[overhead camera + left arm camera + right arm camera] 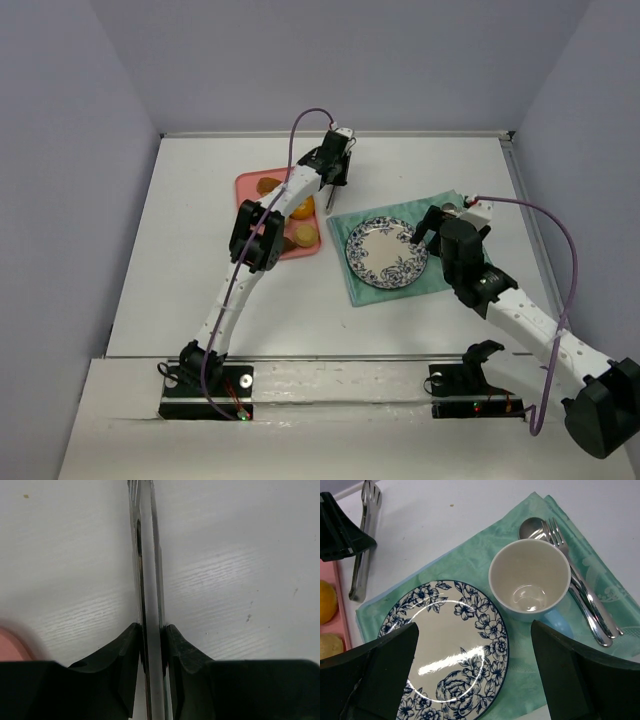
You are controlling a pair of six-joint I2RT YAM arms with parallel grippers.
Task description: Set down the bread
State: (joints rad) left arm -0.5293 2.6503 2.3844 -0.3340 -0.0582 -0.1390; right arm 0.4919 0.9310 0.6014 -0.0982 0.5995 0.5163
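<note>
Several golden bread pieces (303, 236) lie on a pink tray (246, 184); two show at the left edge of the right wrist view (326, 600). My left gripper (335, 172) hovers at the tray's far right corner, shut on metal tongs (149, 570) that lie flat on the white table; the tongs are empty. The tongs also show in the right wrist view (362, 545). My right gripper (474, 630) is open and empty above the blue floral plate (450, 645), which is bare (386, 254).
A green cloth (470, 555) lies under the plate. On it stand an empty white cup (529, 580) with a blue handle, and a fork (570, 565) and spoon (532, 527) to its right. The pink tray's corner (10, 647) shows in the left wrist view.
</note>
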